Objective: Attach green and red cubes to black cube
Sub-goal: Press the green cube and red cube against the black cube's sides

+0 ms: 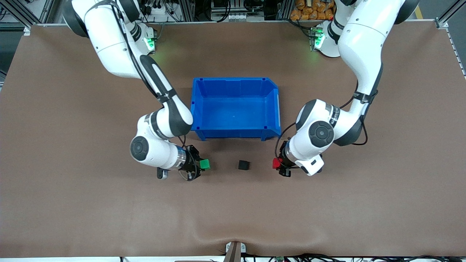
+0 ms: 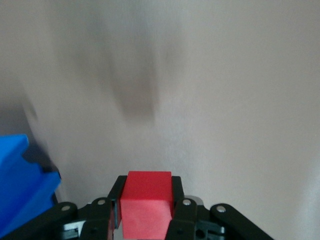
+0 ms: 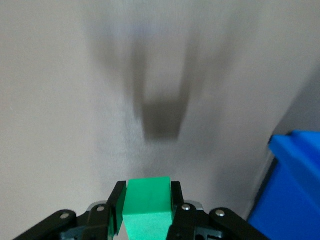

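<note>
Front view: black cube on table, nearer camera than blue bin. Right gripper clamped on green cube; left gripper clamped on red cube, both flanking it.

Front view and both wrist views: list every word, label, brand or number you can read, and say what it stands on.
Left arm's wrist band carries printing: too small to read.
Right arm's wrist band carries printing: too small to read.
Blue bin, green cube, red cube, black cube: no text visible.
</note>
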You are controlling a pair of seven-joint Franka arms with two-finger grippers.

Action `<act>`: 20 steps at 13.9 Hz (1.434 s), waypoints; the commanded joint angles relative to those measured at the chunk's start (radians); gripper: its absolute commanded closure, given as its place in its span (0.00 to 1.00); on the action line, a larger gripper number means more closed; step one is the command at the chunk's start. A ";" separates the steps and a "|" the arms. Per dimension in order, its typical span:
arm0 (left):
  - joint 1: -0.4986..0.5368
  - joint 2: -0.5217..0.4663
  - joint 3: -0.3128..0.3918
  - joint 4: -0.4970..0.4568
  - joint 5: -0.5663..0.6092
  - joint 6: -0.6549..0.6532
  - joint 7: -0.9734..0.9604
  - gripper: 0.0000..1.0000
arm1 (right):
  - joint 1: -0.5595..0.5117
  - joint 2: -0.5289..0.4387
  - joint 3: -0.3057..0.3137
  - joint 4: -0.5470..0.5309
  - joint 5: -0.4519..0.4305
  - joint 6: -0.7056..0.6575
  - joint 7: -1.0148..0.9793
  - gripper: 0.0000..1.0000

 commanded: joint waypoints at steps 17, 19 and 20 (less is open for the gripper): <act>-0.092 0.210 0.023 0.143 -0.007 0.135 -0.018 1.00 | 0.161 0.183 -0.010 0.144 0.019 0.173 0.169 1.00; -0.101 0.223 0.023 0.143 -0.007 0.155 -0.020 1.00 | 0.162 0.185 -0.010 0.144 0.019 0.175 0.178 0.99; -0.103 0.226 0.023 0.143 -0.007 0.164 -0.020 1.00 | 0.165 0.186 -0.010 0.146 0.019 0.175 0.187 0.87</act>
